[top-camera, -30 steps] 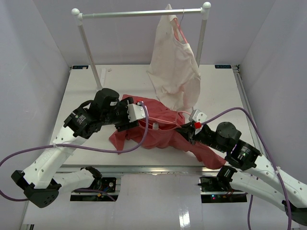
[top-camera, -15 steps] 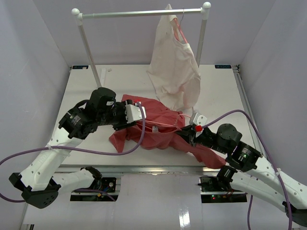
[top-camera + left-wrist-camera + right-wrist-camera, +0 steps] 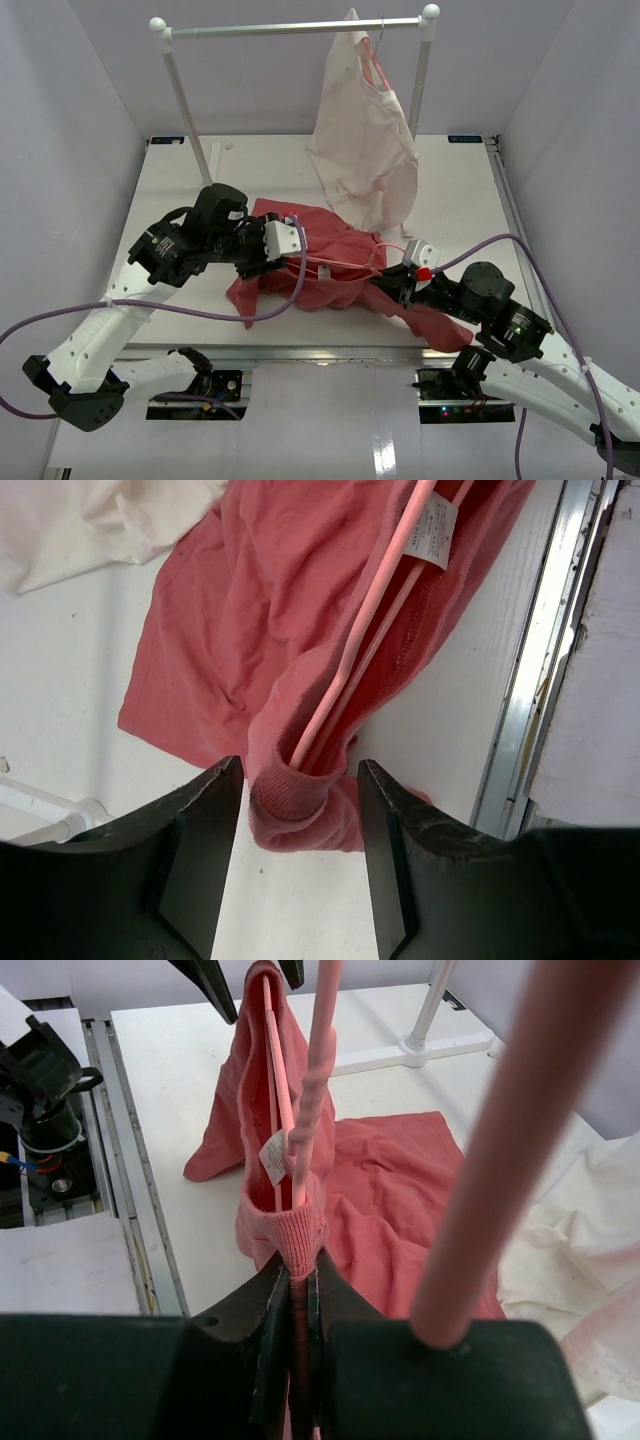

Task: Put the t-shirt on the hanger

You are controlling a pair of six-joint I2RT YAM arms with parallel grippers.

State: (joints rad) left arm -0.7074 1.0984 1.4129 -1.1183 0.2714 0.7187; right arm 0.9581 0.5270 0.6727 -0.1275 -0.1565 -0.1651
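Note:
The salmon t-shirt (image 3: 325, 268) lies bunched in the middle of the table. The pink wire hanger (image 3: 345, 262) runs through its neck opening between my two grippers. My right gripper (image 3: 297, 1265) is shut on the ribbed collar (image 3: 298, 1228), and the hanger's wire (image 3: 318, 1080) rises out of the neck just beyond it. My left gripper (image 3: 300, 767) is open; its jaws stand either side of the collar's far end (image 3: 290, 790) without pressing it. The hanger's wire (image 3: 365, 630) enters the cloth (image 3: 250, 610) there. From above, the left gripper (image 3: 290, 240) sits at the shirt's left and the right gripper (image 3: 398, 285) at its right.
A cream garment (image 3: 360, 140) hangs on another hanger from the white rack's rail (image 3: 290, 27), its hem resting on the table behind the t-shirt. The rack's posts (image 3: 185, 105) stand at the back. A metal rail (image 3: 530, 680) runs along the table's near edge.
My right gripper has drawn the collar a little toward the near right. The left gripper's jaws have narrowed somewhat and the left arm has shifted slightly.

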